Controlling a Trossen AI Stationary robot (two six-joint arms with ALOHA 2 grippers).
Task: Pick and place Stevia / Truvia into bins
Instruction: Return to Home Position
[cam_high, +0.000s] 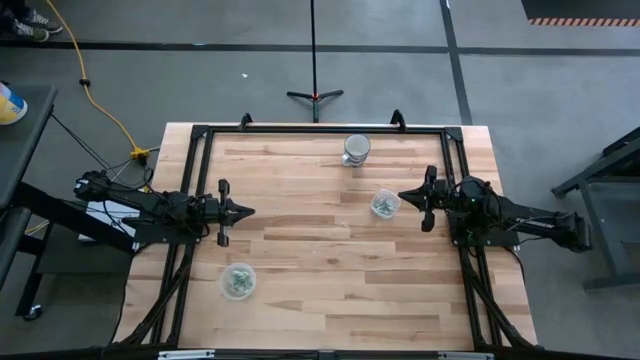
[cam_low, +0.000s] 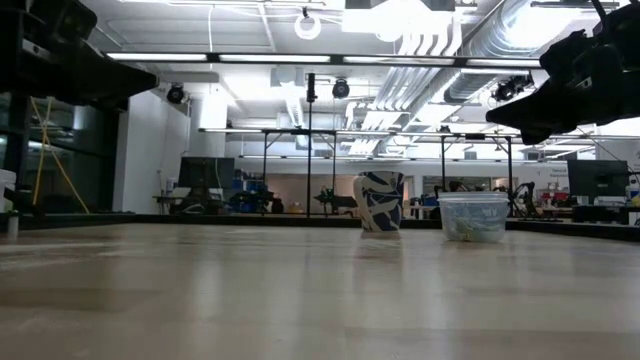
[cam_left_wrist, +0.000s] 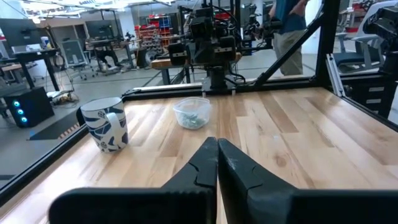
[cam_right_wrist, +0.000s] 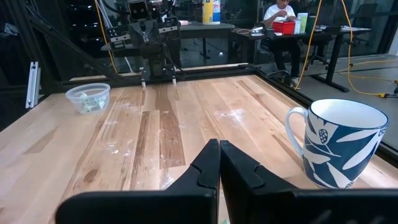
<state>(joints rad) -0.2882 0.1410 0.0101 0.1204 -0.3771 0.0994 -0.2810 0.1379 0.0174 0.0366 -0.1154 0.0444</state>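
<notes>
Stevia packets (cam_high: 239, 283) are seen only inside the bins, the front bin (cam_right_wrist: 76, 102) near the left tool (cam_high: 243, 211), the centre bin (cam_low: 473, 197) just beside the right tool (cam_high: 404, 196), both tools pinched together on nothing, so each arm is best drawn back level, clear of the mug (cam_high: 356, 149).

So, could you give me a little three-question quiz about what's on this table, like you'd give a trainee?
1. How many clear cups stand on the table? A one, B two, C four.
2. True or false: the blue-and-white mug lies tipped on its side.
3. Both grippers are shut. Which is nearer the mug, the left gripper or the right gripper?
Key: 1 B, each with pale packets inside. 2 False, it stands upright. 3 The right gripper.
</notes>
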